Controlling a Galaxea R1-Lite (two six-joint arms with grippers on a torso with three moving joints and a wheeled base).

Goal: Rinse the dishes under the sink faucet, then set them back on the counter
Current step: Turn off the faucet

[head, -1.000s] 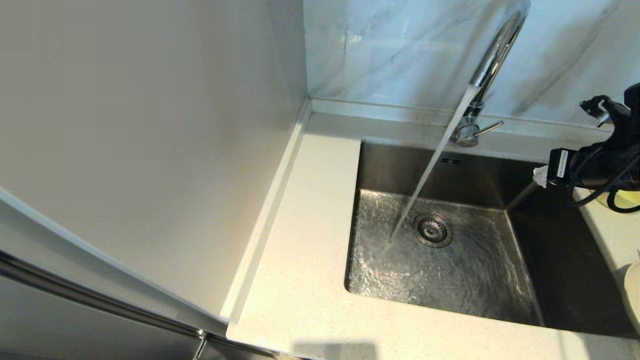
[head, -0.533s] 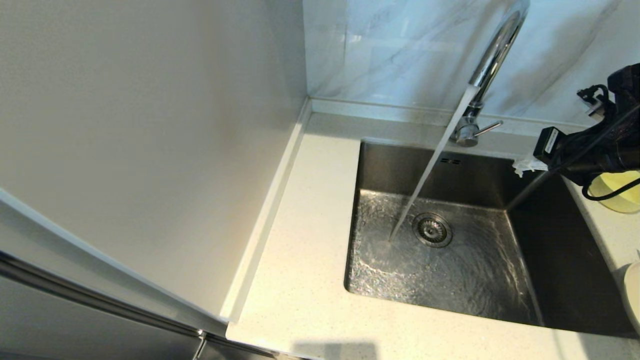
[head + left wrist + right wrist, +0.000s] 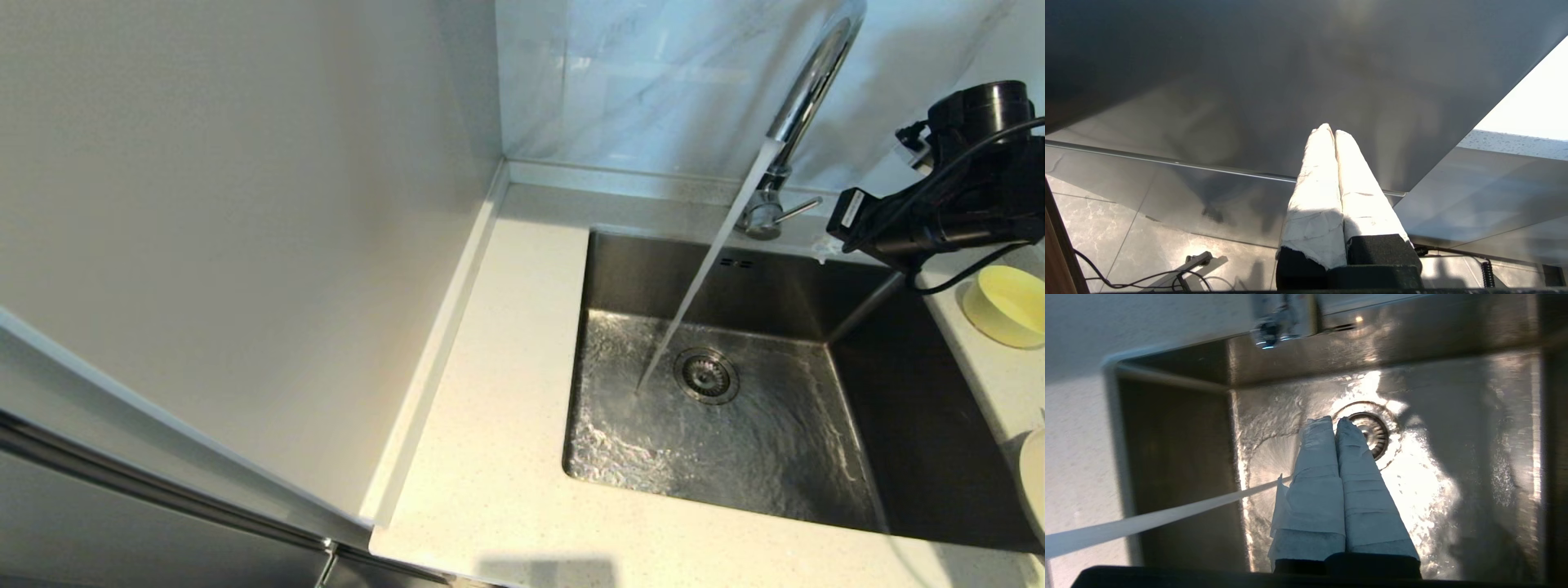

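At frame right, the right claw (image 3: 1336, 421) hangs closed and empty over the sink (image 3: 653, 269); left claw (image 3: 1330, 131) likewise.

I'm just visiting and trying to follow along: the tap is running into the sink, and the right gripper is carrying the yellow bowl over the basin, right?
Not quite. The faucet is running into the sink, but the right gripper is shut on nothing. The yellow bowl sits on the counter to the sink's right, as the head view shows; the right wrist view shows the bare fingers.
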